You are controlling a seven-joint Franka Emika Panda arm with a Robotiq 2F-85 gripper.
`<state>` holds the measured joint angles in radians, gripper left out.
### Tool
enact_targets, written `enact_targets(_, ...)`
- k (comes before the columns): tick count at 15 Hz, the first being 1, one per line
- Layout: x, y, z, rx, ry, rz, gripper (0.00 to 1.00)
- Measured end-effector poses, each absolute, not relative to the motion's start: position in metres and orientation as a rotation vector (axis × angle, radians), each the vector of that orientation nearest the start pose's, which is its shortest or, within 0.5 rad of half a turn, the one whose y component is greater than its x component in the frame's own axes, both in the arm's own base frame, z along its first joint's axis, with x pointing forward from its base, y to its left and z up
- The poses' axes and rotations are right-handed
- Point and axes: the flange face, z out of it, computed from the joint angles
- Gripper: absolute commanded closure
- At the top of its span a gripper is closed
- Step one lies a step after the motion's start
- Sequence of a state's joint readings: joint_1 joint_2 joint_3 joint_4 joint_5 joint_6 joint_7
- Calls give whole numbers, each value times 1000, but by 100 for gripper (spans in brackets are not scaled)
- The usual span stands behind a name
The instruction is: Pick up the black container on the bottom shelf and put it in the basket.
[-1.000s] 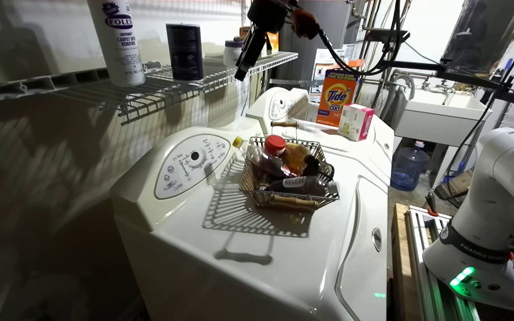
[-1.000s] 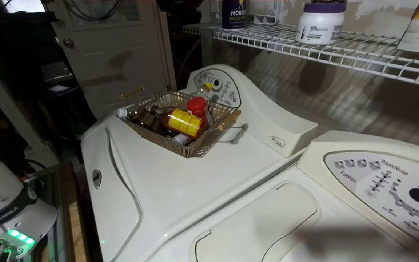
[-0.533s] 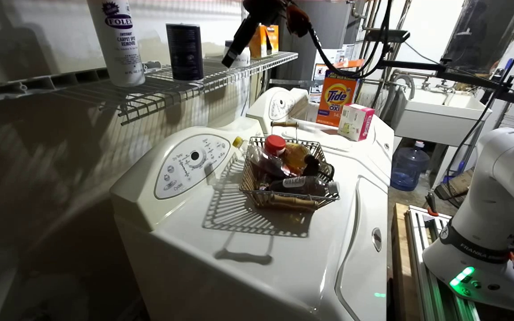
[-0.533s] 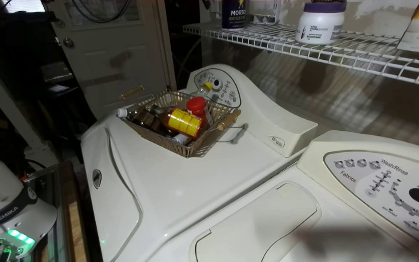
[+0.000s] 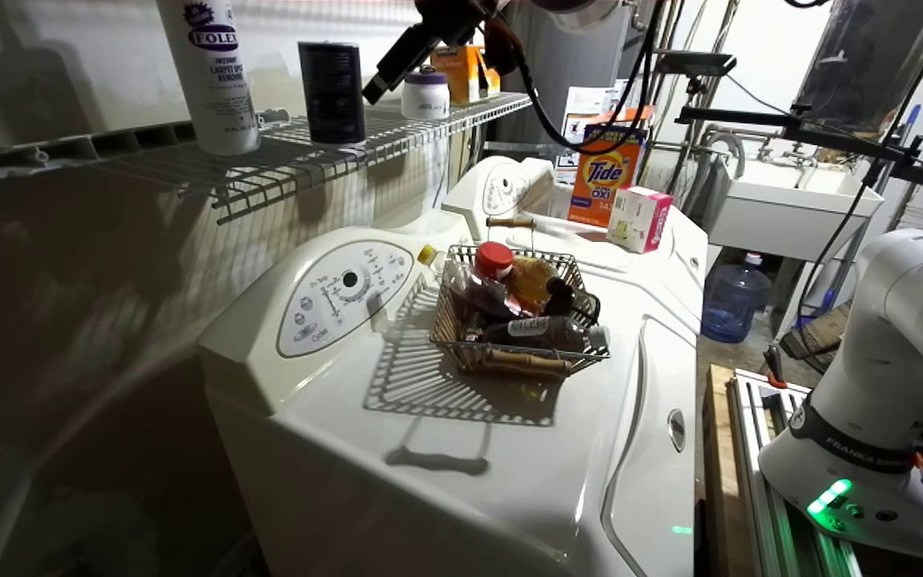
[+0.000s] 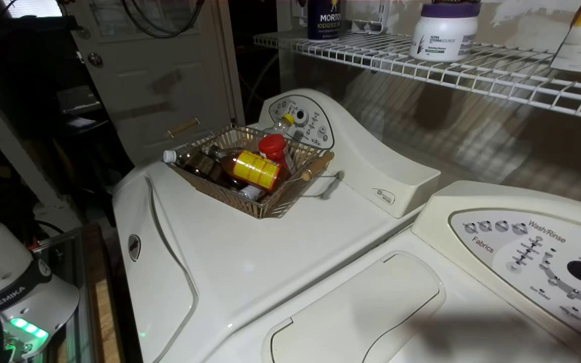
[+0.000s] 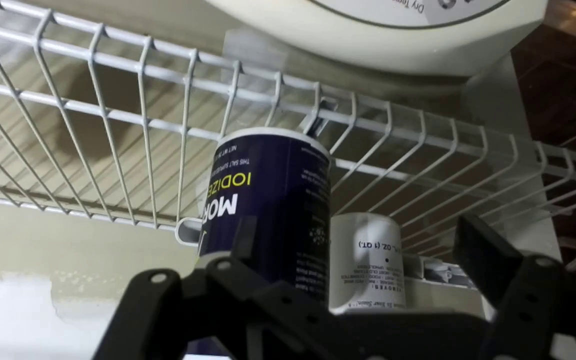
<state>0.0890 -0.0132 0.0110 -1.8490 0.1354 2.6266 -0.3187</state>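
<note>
Upright dark-blue cylindrical salt canister (image 7: 273,195), cardboard-looking, on white wire-grid shelf (image 7: 165,73): black fingers (image 7: 485,255), set wide, best centred astride it before closing.

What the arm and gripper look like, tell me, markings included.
The arm is white and rounded, its dark base band lettered FRANKA EMIKA above a green light. The gripper is black, with linked fingers and pale round pins; a black cable loops nearby.

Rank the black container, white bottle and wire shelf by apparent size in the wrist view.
1. Wire shelf, edge to edge
2. Black container, partly covered
3. White bottle, partly covered; looks farther off, so real sizes are unsure
</note>
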Motion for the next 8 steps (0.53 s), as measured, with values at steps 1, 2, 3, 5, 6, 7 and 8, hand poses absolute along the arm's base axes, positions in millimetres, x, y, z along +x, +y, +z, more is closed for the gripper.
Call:
enact_targets(1,610,57,616,-2821,-453,-1235,0)
enact_targets(2,614,57,616,-2806,-438,-1260,0)
enact_targets(3,619,57,615,-2794,-422,-1281,0)
enact_targets(5,627,56,614,-2770,-395,-1325,0)
enact_targets(6,630,55,613,-2760,-382,-1346,0)
enact_targets(7,634,54,613,-2752,-371,-1363,0)
enact_targets(8,637,53,613,-2745,-359,-1381,0)
